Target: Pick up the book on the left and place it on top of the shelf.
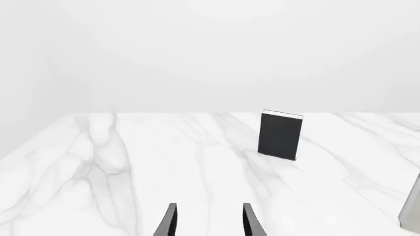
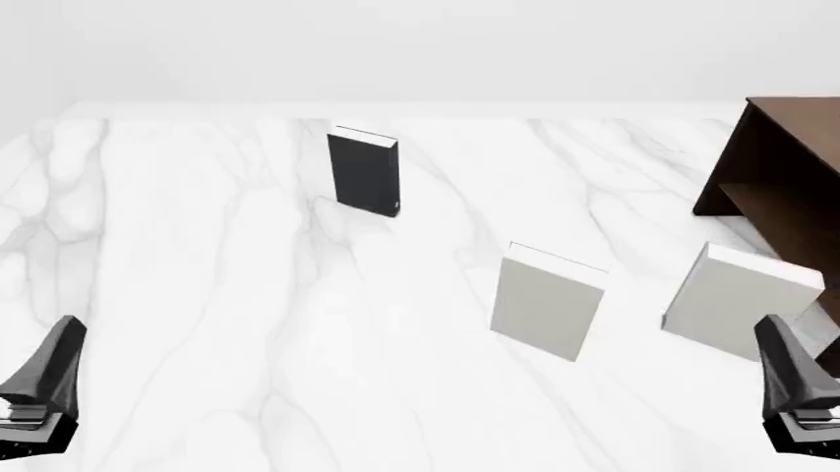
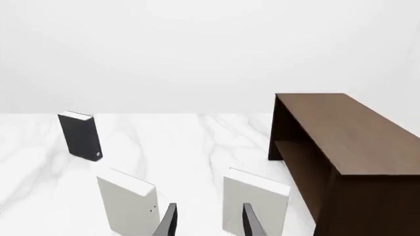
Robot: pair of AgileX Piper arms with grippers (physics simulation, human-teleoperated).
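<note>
Black book (image 2: 364,171) upright toward table's (image 2: 210,295) far-left area, shelf (image 2: 788,167) at right edge. Left gripper (image 1: 208,221) empty, fingers parted, well short of the book. Best: approach level, straddle covers, squeeze mid-height. Right gripper (image 3: 208,221) parted, idle.

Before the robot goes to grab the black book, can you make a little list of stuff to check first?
1. Thin black hardcover book standing upright on the white marble table: ok.
2. Left gripper open and holding nothing: ok.
3. Left gripper at the black book: not ok, it sits far back near the table's near edge.
4. Nothing standing between the left gripper and the black book: ok.
5. Flat top board of the dark brown wooden shelf bare where it shows: ok, though part runs out of view.
6. Two pale grey-white books apart from the black one: ok.
</note>
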